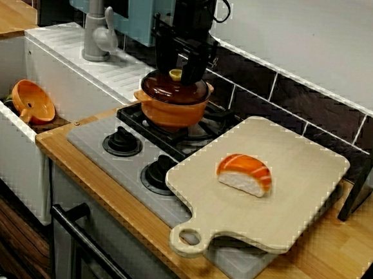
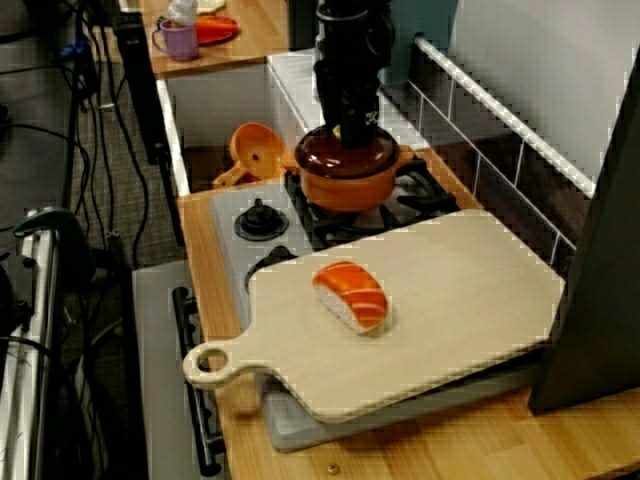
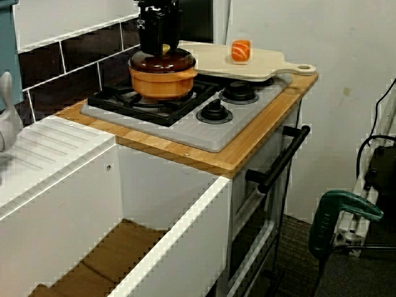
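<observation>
Up front, sushi [image 1: 244, 174] is sitting on the cutting board [image 1: 299, 187], and behind it the gripper [image 1: 178, 66] is hanging above the orange pot [image 1: 174, 111] on the back burner [image 1: 220, 121], fingers [image 1: 196, 61] straddling its lid knob [image 1: 175, 74], pinching or not I can't tell.

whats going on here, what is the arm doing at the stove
The robot arm's gripper is down on the lid of the orange pot, with its jaws either side of the yellow knob. Whether they clamp it cannot be told. The lid sits on the pot, which stands on a back burner of the stove. A sushi lies untouched on the board.
</observation>
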